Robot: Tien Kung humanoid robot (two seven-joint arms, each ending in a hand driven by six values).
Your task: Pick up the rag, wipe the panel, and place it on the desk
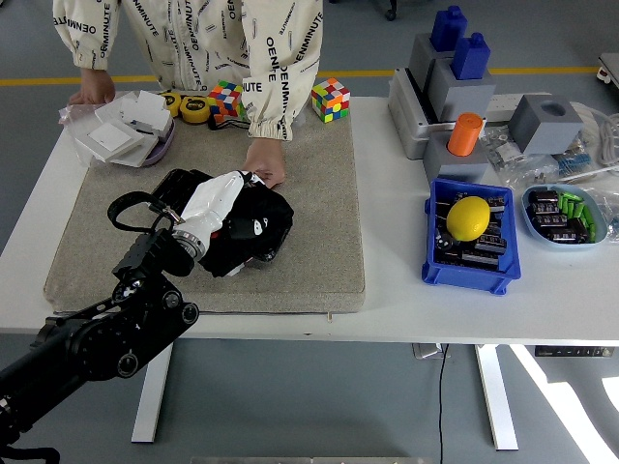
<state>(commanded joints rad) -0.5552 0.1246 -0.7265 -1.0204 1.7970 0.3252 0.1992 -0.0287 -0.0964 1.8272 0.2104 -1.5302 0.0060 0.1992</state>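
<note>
White tabletop [387, 290], grey panel [319, 232]: our left robot hand [218, 208] presses down on the black rag [256, 227], apparently gripping it mid-wipe. Next we judge: finish strokes, release it onto the desk.

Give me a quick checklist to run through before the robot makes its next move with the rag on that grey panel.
1. Left robot hand on the black rag: ok, it lies on the rag, though a closed grasp cannot be confirmed.
2. Rag on the grey panel: ok, it sits around its middle.
3. Panel held steady: ok, a person's hand presses on it just behind the rag.
4. Wiping path free: not ok, that hand is right beside the rag.
5. Bare desk for setting the rag down: ok, open white strip right of the panel.
6. Right arm: cannot tell, out of view.
</note>
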